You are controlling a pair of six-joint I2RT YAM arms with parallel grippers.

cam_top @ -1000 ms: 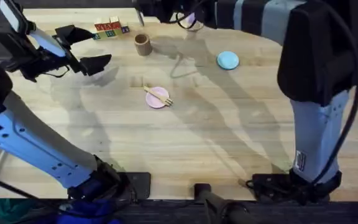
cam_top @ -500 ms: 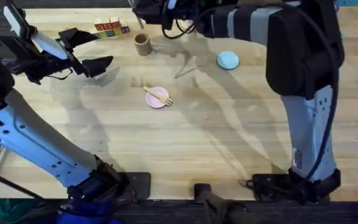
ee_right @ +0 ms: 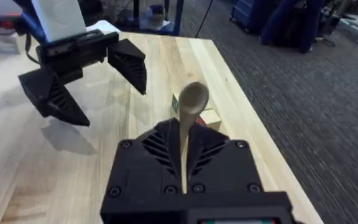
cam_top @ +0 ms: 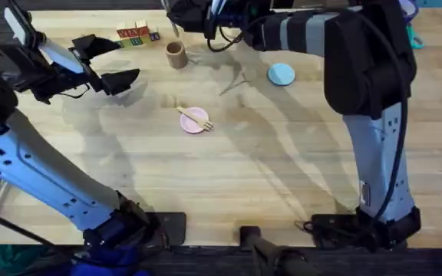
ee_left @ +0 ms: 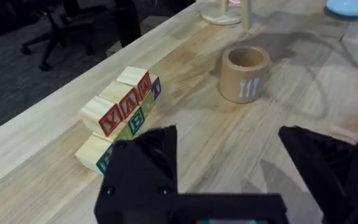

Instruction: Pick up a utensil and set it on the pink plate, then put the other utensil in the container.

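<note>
The fork (cam_top: 195, 118) lies across the pink plate (cam_top: 194, 125) at the table's middle. My right gripper (cam_top: 181, 12) reaches across to the far edge, shut on the wooden spoon (cam_top: 173, 24). The right wrist view shows that spoon (ee_right: 192, 103) standing upright between the shut fingers (ee_right: 161, 144). Just in front of that gripper stands the brown container (cam_top: 176, 54), also in the left wrist view as the cup (ee_left: 245, 74) with a fork-and-knife mark, with nothing in it. My left gripper (cam_top: 107, 60) hangs open to the left of the container, holding nothing.
A row of lettered wooden blocks (cam_top: 136, 34) sits at the far left, close to the left gripper (ee_left: 229, 163). A light blue plate (cam_top: 281, 73) lies to the right of the container. A round wooden base (ee_left: 219, 14) stands behind the cup.
The right arm's upper links have swung leftward while its gripper stays at the far edge with the spoon. The left arm, fork and plates have not moved.
</note>
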